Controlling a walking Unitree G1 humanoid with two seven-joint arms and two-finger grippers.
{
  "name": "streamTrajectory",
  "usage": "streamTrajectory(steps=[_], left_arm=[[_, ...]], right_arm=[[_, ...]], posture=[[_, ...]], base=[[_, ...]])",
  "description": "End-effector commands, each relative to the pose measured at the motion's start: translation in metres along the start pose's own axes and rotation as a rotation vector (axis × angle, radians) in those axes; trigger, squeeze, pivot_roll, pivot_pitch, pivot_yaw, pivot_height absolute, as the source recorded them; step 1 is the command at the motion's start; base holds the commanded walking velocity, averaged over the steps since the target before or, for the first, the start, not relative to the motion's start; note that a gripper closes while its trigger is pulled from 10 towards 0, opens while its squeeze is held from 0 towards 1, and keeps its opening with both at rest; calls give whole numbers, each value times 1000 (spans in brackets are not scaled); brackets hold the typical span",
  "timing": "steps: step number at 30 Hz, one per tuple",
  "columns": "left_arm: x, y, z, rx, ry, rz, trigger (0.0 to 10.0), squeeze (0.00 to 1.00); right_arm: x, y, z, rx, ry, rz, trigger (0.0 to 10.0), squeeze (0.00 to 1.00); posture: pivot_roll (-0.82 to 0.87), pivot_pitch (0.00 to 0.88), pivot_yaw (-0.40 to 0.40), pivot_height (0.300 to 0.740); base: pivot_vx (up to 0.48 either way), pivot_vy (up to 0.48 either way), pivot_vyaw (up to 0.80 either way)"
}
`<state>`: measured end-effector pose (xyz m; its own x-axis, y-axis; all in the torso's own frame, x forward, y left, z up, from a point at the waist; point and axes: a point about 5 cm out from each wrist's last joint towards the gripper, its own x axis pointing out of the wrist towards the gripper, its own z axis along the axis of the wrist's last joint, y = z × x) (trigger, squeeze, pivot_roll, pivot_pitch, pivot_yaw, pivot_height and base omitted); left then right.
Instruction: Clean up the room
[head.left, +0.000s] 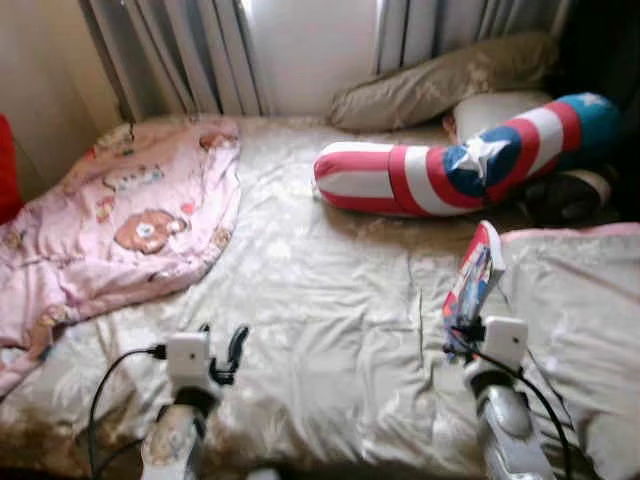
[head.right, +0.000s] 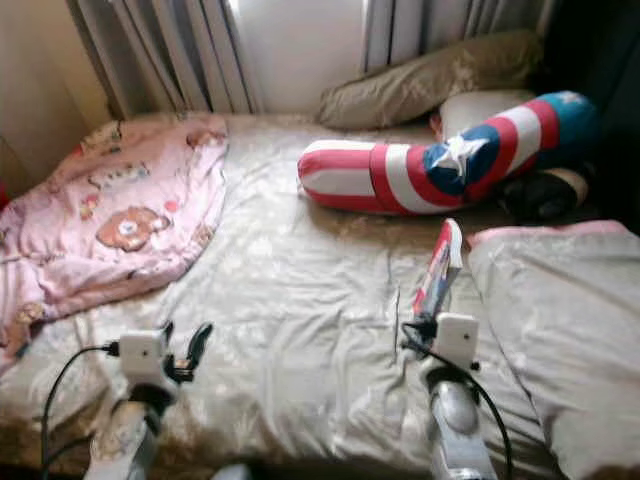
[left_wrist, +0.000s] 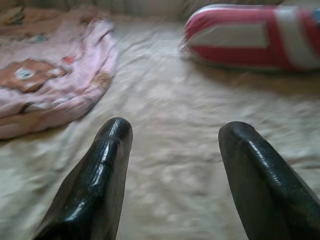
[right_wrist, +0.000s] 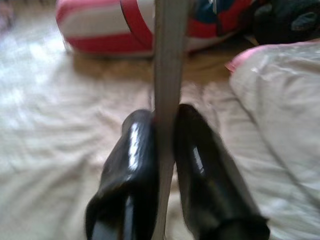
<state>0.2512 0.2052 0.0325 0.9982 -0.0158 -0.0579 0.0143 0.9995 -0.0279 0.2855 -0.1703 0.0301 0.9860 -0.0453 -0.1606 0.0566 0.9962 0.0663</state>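
A thin colourful book (head.left: 474, 277) stands edge-up over the bed, and my right gripper (right_wrist: 165, 125) is shut on its lower edge (right_wrist: 169, 75). It hangs above the beige sheet (head.left: 340, 300), near the front right. My left gripper (left_wrist: 172, 145) is open with nothing between its fingers, well over the sheet at the front left (head.left: 232, 352). A pink cartoon blanket (head.left: 130, 220) lies crumpled on the bed's left side. A long red, white and blue star pillow (head.left: 450, 170) lies across the back right.
A beige pillow (head.left: 440, 80) leans by the curtains (head.left: 180, 50) at the head of the bed. A pale duvet with pink trim (head.left: 580, 320) covers the right side. A dark plush thing (head.left: 570, 195) sits behind it.
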Motion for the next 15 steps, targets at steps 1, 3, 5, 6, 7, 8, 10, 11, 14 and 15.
streamTrajectory(steps=[1,3,5,6,7,8,10,11,14,15], left_arm=[[6,-9,6,-14,-25,-23,10000,0],[6,-10,6,-15,-25,-25,10000,0],[6,-10,7,-11,-23,-31,10000,0],[5,-9,7,-10,-23,-32,10000,0],[5,-9,7,-8,-23,-32,10000,0],[5,-8,8,-5,-24,-34,10000,0],[5,-7,9,-3,-25,-34,10000,0],[5,-7,10,0,-25,-36,10000,0],[3,-6,13,13,-29,-46,10000,0],[2,-5,14,16,-30,-50,10000,0]], right_arm=[[3,-9,7,-5,-31,-18,10000,0],[4,-9,5,15,-20,-23,10000,0],[6,-10,3,68,-1,-30,10000,0],[7,-10,2,95,8,-32,10000,0],[8,-10,1,124,18,-36,10000,0],[11,-10,-1,206,46,-49,10000,0],[12,-10,-3,266,66,-58,10000,0],[14,-11,-5,303,82,-69,10000,0],[19,-10,-10,474,140,-91,10000,0],[21,-8,-11,525,155,-88,10000,0]], posture=[[3,0,67,643],[5,0,69,643],[12,0,74,643],[13,0,75,643],[13,0,75,643],[16,0,79,643],[16,0,79,643],[24,0,81,643],[51,0,91,643],[58,0,93,643]], base=[[319,0,0],[131,0,0],[0,0,0],[0,0,0],[0,0,0],[0,0,0],[0,0,0],[0,0,0],[0,0,0],[0,0,0]])
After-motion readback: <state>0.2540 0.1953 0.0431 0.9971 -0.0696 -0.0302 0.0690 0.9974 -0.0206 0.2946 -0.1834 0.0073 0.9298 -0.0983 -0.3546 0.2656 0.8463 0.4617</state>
